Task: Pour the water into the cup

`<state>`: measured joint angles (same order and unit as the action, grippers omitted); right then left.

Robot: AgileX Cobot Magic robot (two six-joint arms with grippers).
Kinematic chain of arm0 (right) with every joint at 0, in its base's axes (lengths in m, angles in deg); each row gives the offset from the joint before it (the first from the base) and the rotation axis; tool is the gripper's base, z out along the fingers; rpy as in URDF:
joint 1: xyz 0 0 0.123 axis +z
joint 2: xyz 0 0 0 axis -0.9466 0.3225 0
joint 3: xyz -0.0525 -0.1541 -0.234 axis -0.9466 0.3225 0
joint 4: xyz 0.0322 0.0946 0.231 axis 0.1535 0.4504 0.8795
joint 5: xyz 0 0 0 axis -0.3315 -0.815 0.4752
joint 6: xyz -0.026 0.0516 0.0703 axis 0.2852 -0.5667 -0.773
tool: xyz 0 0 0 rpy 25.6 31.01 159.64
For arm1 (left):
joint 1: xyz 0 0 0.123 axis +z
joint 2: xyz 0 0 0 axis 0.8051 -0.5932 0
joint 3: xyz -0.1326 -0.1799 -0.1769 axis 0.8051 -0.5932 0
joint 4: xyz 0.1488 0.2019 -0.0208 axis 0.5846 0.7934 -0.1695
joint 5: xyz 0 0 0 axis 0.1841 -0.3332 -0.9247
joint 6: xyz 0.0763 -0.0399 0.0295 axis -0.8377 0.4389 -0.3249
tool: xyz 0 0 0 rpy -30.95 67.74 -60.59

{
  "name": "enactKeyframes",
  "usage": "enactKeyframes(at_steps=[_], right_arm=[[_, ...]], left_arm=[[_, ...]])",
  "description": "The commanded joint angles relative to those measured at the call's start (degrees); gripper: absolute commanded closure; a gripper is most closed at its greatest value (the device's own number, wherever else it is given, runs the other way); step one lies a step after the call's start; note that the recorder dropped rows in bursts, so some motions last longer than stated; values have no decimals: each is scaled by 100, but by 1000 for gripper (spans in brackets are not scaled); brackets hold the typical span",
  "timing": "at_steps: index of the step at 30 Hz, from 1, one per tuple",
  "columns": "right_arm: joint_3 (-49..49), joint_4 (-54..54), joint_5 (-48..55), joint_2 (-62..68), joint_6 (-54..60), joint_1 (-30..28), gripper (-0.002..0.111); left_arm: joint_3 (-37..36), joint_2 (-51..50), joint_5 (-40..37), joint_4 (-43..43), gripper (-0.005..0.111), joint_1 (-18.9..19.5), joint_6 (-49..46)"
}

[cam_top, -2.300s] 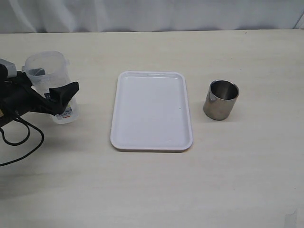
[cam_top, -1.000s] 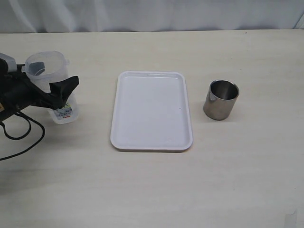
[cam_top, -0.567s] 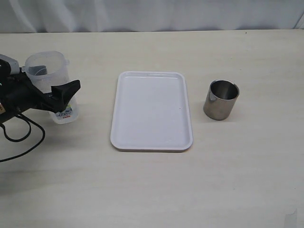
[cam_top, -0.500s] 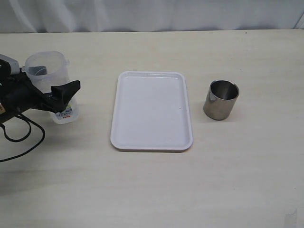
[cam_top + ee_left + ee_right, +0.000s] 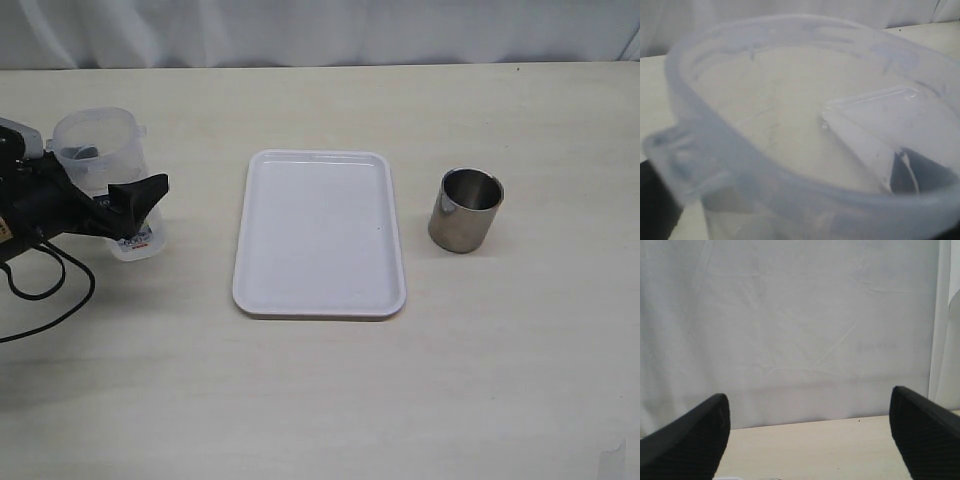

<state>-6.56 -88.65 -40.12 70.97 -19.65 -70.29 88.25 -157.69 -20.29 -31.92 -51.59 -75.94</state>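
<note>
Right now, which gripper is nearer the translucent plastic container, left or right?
Left. The left gripper straddles the container; the right gripper is outside the exterior view, and its own wrist view shows no container near it.

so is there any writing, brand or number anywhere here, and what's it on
On the translucent plastic container, a label: blue and red print, too small and blurred to read.
On the white rectangular tray: no text visible.
On the shiny stainless-steel cup: no text visible.
</note>
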Motion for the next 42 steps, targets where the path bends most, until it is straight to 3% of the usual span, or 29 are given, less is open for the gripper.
enactKeyframes(at_steps=[1,24,27,37,42], right_arm=[[20,-21,16,16,-23,-13,27],[20,-21,54,16,-23,-13,27],[20,-21,54,16,-23,-13,27],[20,-21,54,16,-23,-13,27],[20,-21,54,16,-23,-13,27]], left_arm=[[30,-9,-73,48,7,-7,95],[30,-9,157,-148,9,-7,95],[30,-9,133,-148,26,-7,95],[30,-9,191,350,107,-7,122],[81,-9,127,358,107,-7,121]])
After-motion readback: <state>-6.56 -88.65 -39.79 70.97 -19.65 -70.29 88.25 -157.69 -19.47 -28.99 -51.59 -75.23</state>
